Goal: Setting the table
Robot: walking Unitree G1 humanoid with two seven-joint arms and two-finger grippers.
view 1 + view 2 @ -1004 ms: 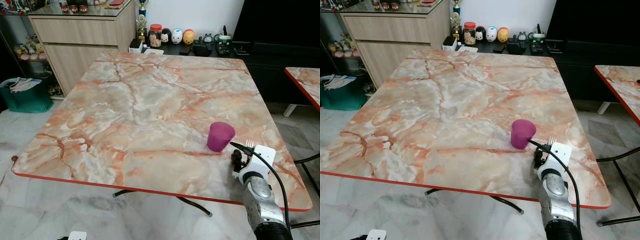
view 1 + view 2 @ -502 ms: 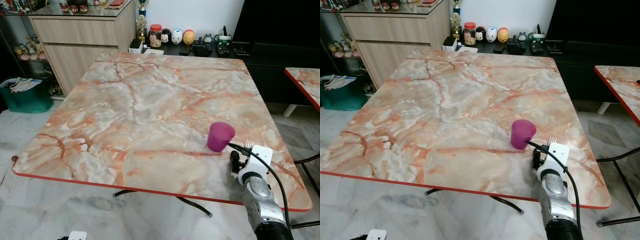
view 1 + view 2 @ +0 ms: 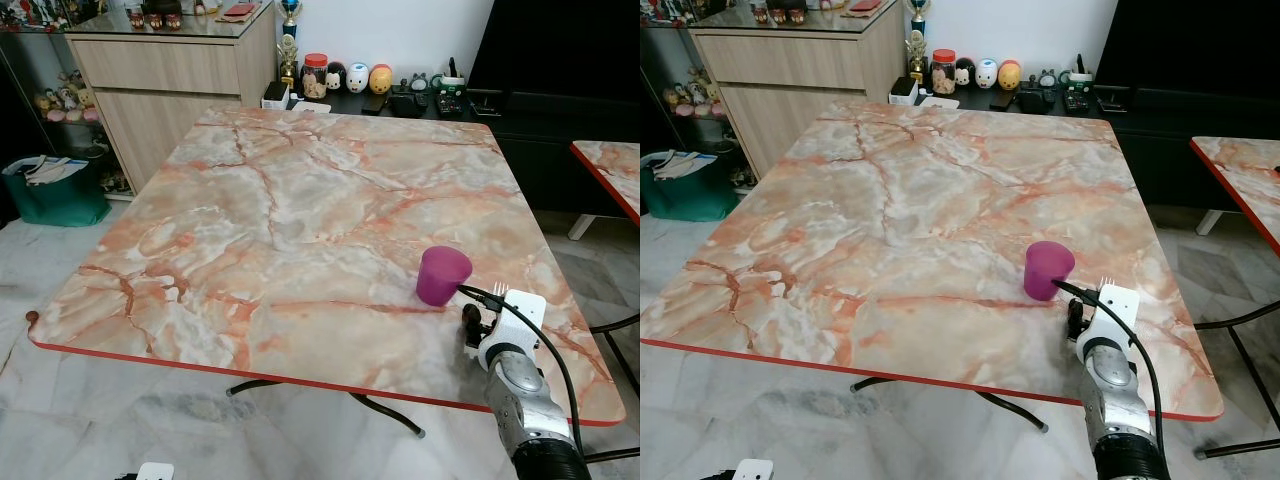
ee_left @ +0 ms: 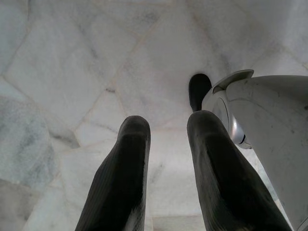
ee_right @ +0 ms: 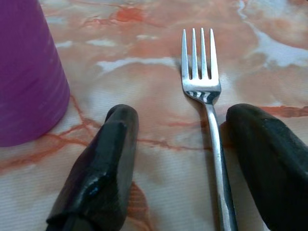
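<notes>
We see a square bench [image 3: 300,230] with a pink-and-cream marble-patterned top and a red edge, standing on a pale marble tile floor [image 3: 60,420]. Near the bench's right front corner stands an upright, purple plastic cup [image 3: 442,275]. Just to its right, the right end effector [image 5: 192,159] rests low over the bench top at the end of the silver right arm [image 3: 520,400], with a black cable looping along it. In the head views we see only the tips of the tines past the white wrist housing; the right wrist view shows the rest: a silver metal four-tined fork [image 5: 204,96] lies flat on the bench top between the two black fingers [image 5: 103,159], its tines pointing away from the wrist. There the fingers stand apart, the end effector open; the fork handle runs close beside one finger, and we cannot tell whether they touch. The same view places the cup just beside the other finger. The left wrist view shows the left end effector [image 4: 166,159] hanging over the floor, fingers spread with a gap between them, beside a part of the robot's own silver body. Behind the bench, the head views show a light wooden cabinet [image 3: 170,90] and a row of small figurines [image 3: 355,77] on a dark low unit.
</notes>
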